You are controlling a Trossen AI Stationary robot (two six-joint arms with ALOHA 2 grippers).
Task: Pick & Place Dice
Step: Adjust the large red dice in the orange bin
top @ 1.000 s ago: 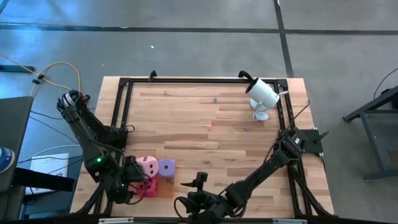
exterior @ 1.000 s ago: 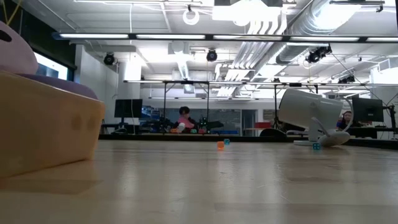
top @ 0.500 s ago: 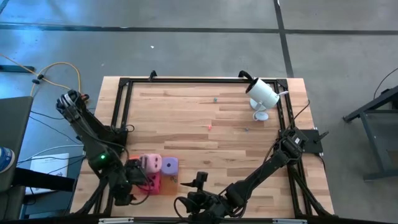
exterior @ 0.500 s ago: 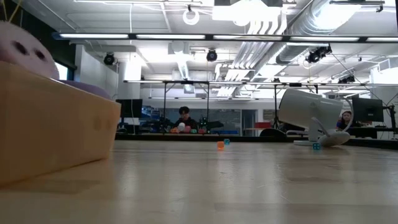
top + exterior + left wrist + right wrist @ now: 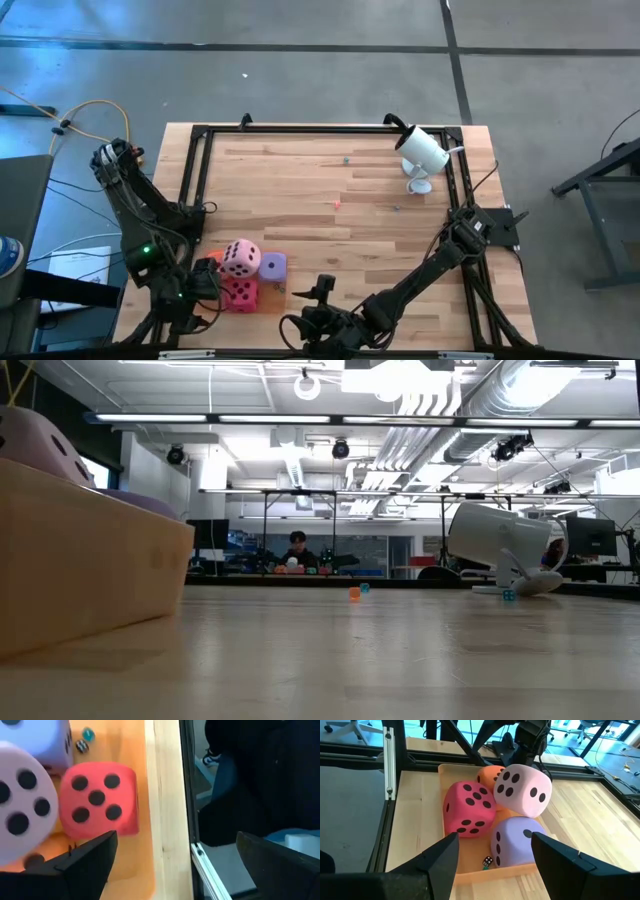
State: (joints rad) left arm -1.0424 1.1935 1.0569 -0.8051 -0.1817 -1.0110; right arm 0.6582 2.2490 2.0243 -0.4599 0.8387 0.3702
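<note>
Wooden table (image 5: 330, 190): at its near-left corner the left gripper (image 5: 200, 290) is raised, fingers spread and empty, beside the tray (image 5: 470, 876) where the magenta (image 5: 240, 295), light pink (image 5: 240, 258), purple (image 5: 271, 266) and orange (image 5: 491, 774) dice are piled; the right gripper (image 5: 312, 325) waits half open nearby

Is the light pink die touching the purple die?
Touching. The right wrist view shows the light pink die resting against the purple die, with no gap between them.
</note>
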